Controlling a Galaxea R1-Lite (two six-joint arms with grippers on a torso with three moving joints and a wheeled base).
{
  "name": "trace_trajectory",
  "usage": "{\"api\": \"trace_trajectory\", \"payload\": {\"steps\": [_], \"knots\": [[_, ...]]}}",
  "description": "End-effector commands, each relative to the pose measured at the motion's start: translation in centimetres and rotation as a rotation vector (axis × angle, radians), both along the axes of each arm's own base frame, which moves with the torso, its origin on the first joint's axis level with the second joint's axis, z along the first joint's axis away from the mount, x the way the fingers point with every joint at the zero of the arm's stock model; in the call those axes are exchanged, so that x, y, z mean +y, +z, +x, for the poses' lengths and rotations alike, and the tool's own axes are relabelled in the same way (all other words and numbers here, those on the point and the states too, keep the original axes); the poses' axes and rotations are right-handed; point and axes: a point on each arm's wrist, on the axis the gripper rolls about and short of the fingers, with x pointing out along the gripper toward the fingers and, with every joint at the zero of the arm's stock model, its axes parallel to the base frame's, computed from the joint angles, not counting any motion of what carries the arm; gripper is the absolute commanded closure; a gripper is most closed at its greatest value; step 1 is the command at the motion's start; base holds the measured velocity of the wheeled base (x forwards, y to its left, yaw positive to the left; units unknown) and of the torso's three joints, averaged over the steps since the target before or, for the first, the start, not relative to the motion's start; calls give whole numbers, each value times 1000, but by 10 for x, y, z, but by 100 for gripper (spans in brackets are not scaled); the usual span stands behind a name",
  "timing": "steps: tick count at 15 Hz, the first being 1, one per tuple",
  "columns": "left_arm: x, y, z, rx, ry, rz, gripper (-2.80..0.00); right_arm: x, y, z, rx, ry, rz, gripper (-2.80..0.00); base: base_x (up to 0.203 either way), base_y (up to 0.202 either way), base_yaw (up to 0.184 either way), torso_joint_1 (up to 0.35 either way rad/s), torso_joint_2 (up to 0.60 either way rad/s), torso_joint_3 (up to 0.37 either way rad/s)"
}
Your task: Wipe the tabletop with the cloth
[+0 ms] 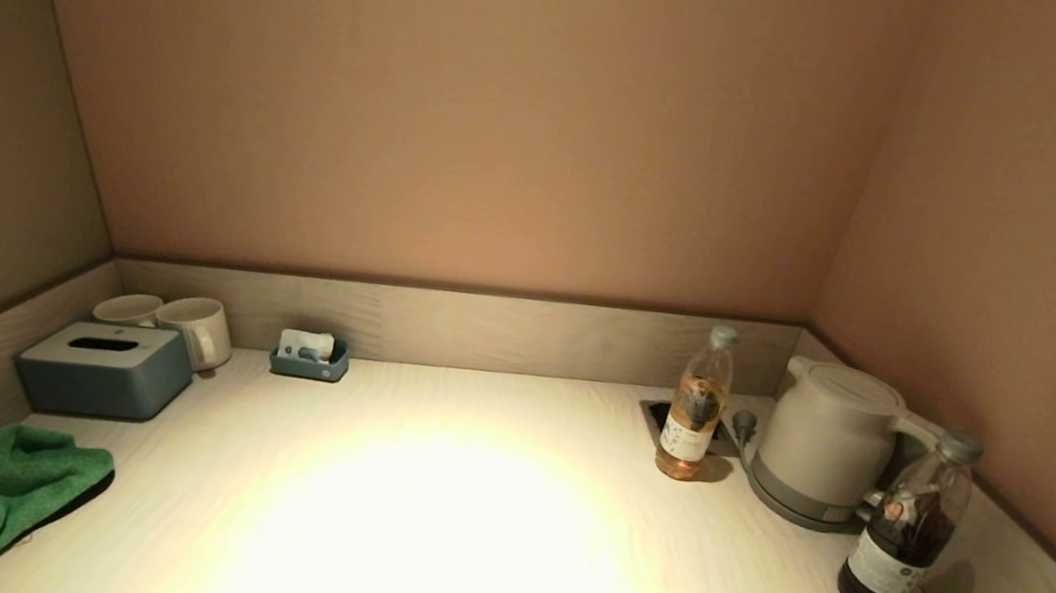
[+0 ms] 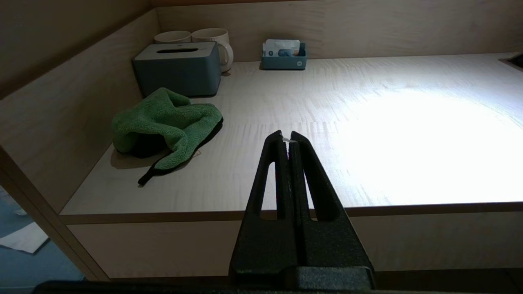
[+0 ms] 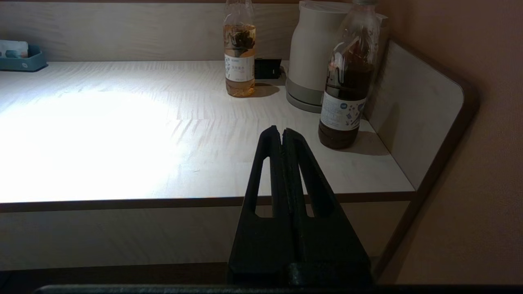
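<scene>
Both our claws, left claw (image 2: 288, 141) and right claw (image 3: 281, 132), pressed together, off table (image 1: 479, 532) front edge; cloth (image 1: 2, 479) crumpled beside tissue box (image 1: 104, 369).

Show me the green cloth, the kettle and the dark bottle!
cloth (image 1: 2, 474), head view, on its crumpled middle.
kettle (image 1: 823, 439), head view, on its body.
dark bottle (image 1: 901, 544), head view, on its label area.

Tabletop (image 1: 459, 530) with cloth (image 1: 1, 489), tissue box (image 1: 106, 371)

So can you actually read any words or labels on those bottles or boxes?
None can be read.
Pale bottle: white label, print too small.
Dark bottle: white label with a round mark, text blurred.
Small blue tray: tiny pale mark, unreadable.
Tissue box: no text visible.
</scene>
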Motion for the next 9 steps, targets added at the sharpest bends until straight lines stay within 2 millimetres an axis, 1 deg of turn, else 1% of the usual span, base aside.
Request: {"api": "trace_trajectory", "payload": {"steps": [1, 9], "knots": [[0, 0, 0, 0, 0, 0, 0, 0, 0, 0, 1, 1, -8, 0, 0, 0, 0, 0, 0, 0], [0, 0, 0, 0, 0, 0, 0, 0, 0, 0, 0, 1, 3, 0, 0, 0, 0, 0, 0, 0]]}}
